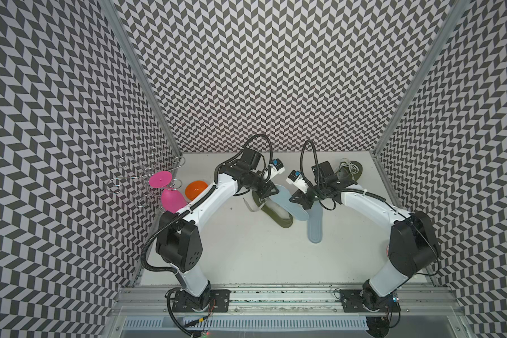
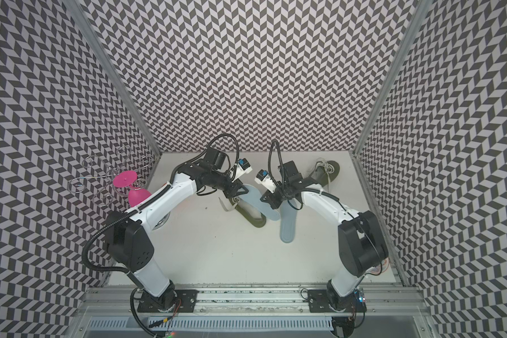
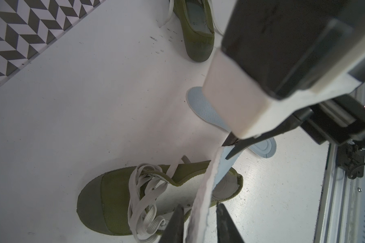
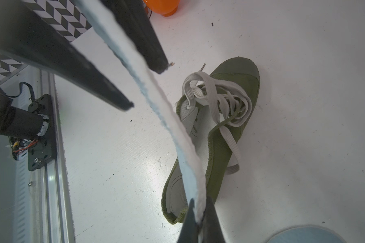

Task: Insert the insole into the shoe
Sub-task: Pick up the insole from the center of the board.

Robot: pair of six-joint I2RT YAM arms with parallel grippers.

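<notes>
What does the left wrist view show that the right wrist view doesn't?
Left wrist only: the second shoe. Right wrist only: the orange object. Both: the held insole above the laced shoe, the spare insole, the right tool shut on the held insole, and the left tool straddling it, unclamped.

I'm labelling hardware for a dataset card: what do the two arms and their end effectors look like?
The left arm and right arm are white shells with bulky black joint housings on black base plates. Ribbed black conduit loops along each. The left end effector and right end effector have thin, tapering black fingers; white wrist modules carry blue patches.
</notes>
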